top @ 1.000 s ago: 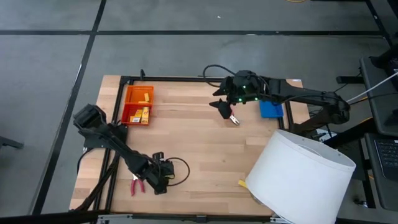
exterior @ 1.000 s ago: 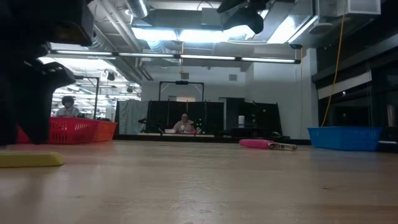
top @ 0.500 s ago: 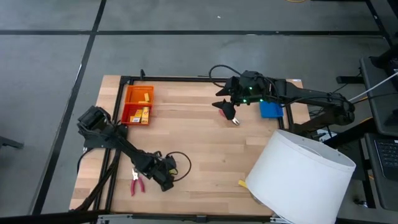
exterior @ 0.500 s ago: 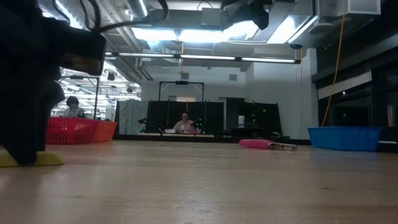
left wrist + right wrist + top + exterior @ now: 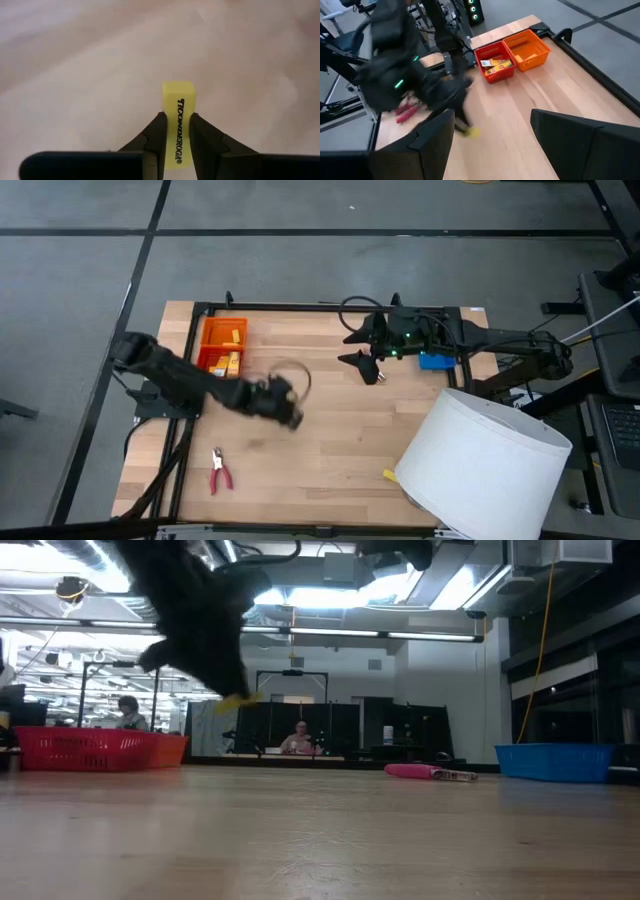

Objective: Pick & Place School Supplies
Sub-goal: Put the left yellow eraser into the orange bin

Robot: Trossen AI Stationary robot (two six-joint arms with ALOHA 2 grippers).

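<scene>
— Gripping a small yellow rectangular eraser block with dark lettering, the left gripper has its two dark fingers pressed against the block's sides. Where is it over the table?

— Above the wooden table, near the middle-left, well to the right of and in front of the red mesh basket. In the low view the block shows as a yellow sliver carried well above the tabletop.

— What looks finished?

— The red basket already holds small yellow packs with dark marks, and the orange mesh basket behind it holds a yellow block. I judge those as placed.

— And what is left?

— A red-handled pair of pliers lies near the table's front-left edge. Another pink-handled tool rests under the right gripper, whose fingers stand apart and hold nothing. A further tiny yellow block lies just beside the big white cylinder. The blue tray sits behind the right arm; I cannot tell what it holds.

— So how far along?

— Roughly midway, by my reading: one block in transit, three items still on the table.
</scene>
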